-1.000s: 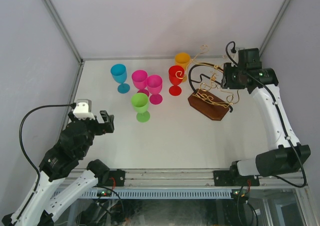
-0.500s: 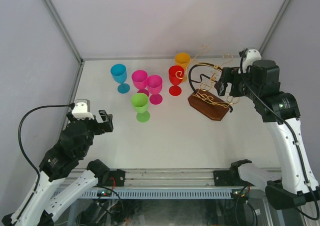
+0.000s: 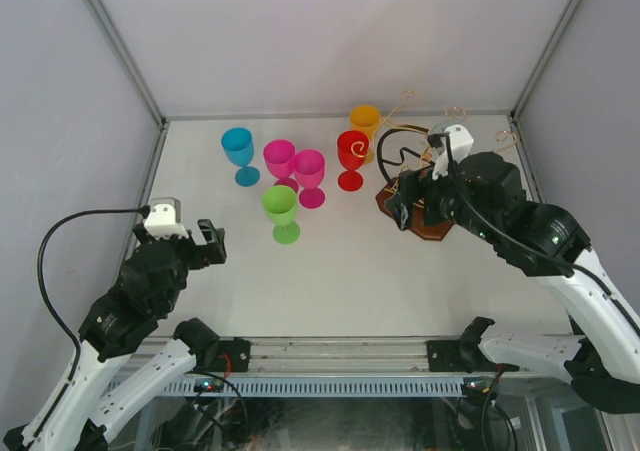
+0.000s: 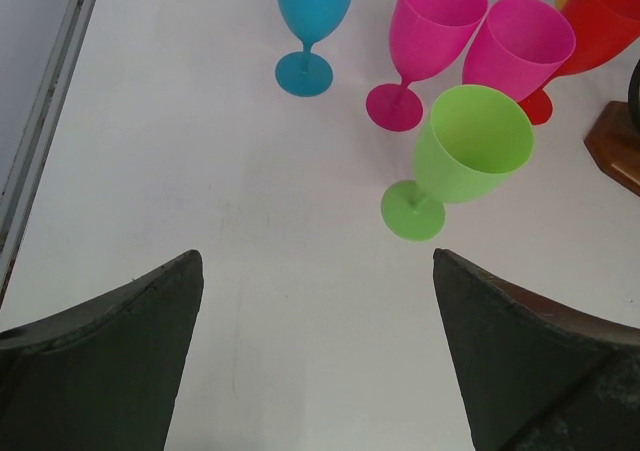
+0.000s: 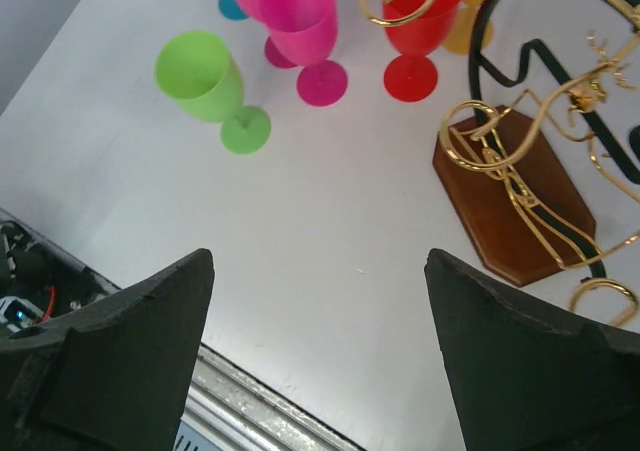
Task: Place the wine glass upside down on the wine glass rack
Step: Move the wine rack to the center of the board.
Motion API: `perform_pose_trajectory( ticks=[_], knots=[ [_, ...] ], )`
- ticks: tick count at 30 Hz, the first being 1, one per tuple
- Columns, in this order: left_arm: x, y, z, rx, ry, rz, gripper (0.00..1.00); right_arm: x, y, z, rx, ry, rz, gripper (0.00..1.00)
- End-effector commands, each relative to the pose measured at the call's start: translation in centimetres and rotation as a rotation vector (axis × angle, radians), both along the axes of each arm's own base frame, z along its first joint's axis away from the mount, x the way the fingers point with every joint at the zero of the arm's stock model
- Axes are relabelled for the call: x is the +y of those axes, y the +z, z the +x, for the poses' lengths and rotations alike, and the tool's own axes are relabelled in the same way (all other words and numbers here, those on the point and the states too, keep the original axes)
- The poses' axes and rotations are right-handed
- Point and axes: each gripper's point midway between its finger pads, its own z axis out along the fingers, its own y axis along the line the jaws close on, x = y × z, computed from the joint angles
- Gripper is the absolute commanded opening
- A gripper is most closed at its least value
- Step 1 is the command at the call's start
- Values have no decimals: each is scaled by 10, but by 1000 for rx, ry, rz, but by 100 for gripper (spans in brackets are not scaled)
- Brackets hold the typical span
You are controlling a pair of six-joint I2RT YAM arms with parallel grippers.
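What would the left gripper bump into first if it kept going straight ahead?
Probably the bare white table, just left of the green glass; the left gripper tilts down at it. Depth is hard to judge.

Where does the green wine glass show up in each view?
Top external: green wine glass left of centre.
Left wrist: glass right of centre, upper half.
Right wrist: glass upper left.
Shared landmark: red wine glass, visible in all three.
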Motion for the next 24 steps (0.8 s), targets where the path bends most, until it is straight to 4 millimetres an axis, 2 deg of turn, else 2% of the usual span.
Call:
perform_pose_trajectory(
  ticks=[1, 7, 14, 21, 24],
  knots=[
    [-11, 3, 4, 20, -33, -14, 100, 13, 3, 2, -27, -38, 7, 86],
    [-35, -11, 16, 99, -104, 9, 100, 24, -20, -2, 2, -13, -5, 86],
    [-60, -19, 34, 157, -176, 52, 100, 18, -34, -12, 8, 5, -2, 86],
    [-76, -4, 46, 77, -221, 12, 100, 8, -47, -19, 15, 5, -21, 86],
    [-75, 7, 50, 49, -200, -5, 100, 5, -52, -20, 16, -1, -35, 86]
  ],
)
